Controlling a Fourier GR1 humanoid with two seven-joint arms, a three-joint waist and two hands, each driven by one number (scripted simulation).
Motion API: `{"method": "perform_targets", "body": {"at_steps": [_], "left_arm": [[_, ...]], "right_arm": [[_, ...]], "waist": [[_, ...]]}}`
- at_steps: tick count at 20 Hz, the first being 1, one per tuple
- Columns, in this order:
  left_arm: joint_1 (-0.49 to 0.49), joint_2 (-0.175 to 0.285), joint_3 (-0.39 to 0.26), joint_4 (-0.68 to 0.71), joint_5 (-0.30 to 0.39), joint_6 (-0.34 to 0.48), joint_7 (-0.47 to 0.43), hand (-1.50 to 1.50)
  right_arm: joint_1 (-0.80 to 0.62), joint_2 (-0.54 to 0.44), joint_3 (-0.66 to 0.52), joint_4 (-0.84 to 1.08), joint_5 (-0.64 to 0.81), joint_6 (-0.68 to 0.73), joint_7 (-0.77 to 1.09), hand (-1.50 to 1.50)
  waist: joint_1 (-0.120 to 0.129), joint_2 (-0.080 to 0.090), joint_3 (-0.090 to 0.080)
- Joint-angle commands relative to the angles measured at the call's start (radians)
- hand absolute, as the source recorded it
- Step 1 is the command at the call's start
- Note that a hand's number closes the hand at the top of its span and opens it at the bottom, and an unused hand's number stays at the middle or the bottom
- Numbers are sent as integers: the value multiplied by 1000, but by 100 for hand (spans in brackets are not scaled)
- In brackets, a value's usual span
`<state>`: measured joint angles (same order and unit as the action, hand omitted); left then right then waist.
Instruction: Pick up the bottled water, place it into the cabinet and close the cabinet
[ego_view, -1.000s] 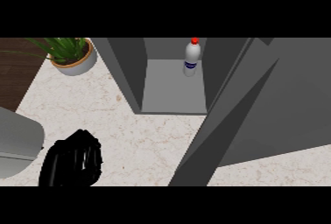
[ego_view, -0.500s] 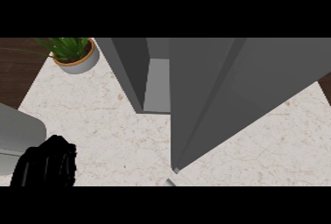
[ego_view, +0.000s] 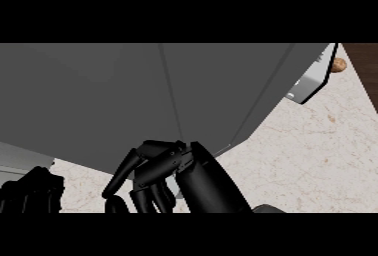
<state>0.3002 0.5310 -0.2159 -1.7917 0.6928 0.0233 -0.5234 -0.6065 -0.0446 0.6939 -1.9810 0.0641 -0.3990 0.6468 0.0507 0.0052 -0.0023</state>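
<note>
The grey cabinet (ego_view: 111, 100) fills the upper left and middle of the head view. Its door stands partly open, swung out toward me, and nothing of the inside shows. The bottled water is hidden from view. My right hand (ego_view: 166, 170) comes up from the lower middle, its curled fingers at the door's near edge. My left hand (ego_view: 29, 192) rests at the lower left edge, fingers up, apart from the cabinet.
A pale grey object (ego_view: 311, 80) sticks out behind the cabinet at the upper right, with a small brown round thing (ego_view: 339, 65) beside it. Speckled counter (ego_view: 310, 160) lies bare to the right. A light grey object (ego_view: 15, 162) sits at the left edge.
The cabinet door has swung further round in front of the opening but is not yet shut, hiding the bottle. My right hand has come into view against the door. The door has moved closer to the view.
</note>
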Motion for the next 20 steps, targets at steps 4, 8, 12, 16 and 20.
{"method": "perform_targets", "body": {"at_steps": [4,8,12,16,20], "left_arm": [[52,15,35,-29,3,-36,-2,150],[56,31,86,4,37,-85,4,150],[58,58,125,-12,56,-120,18,150],[35,68,136,16,58,-147,20,150],[67,65,121,-29,52,-153,25,150]], "right_arm": [[-180,44,-224,361,-299,75,-143,150],[-220,27,-369,557,-358,251,-234,150],[-285,13,-438,796,-344,332,-392,150],[-318,-14,-480,861,-362,363,-393,150],[-294,-64,-500,880,-381,434,-453,150]], "waist": [[-7,4,3],[-21,3,2],[-13,7,2],[-11,12,2],[-7,13,2]]}}
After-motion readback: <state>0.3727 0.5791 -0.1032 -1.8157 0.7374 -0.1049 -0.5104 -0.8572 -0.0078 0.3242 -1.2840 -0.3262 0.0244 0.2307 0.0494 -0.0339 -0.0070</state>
